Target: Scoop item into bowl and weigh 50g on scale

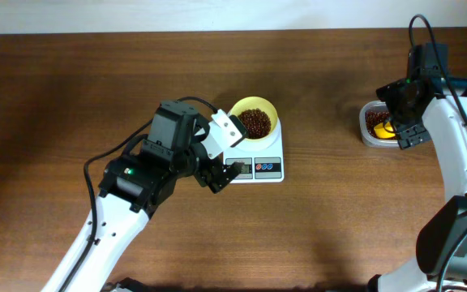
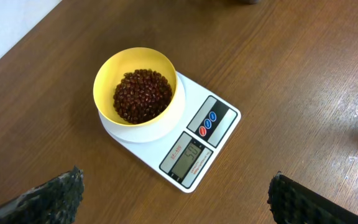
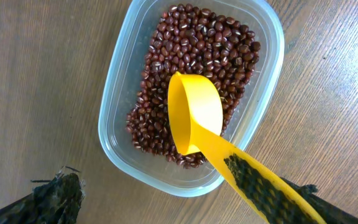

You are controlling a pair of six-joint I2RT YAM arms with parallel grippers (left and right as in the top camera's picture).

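The pale-yellow bowl stands on the white scale and holds a heap of reddish-brown beans. The scale's display shows a reading that looks like 50. My left gripper is open and empty, hovering over the scale's left edge. My right gripper is open above the near edge of the clear tub. The yellow scoop lies in the tub on more beans, its handle resting against the right finger.
The tub stands at the right of the brown wooden table. The scale sits near the table's middle. A black cable runs along my right arm.
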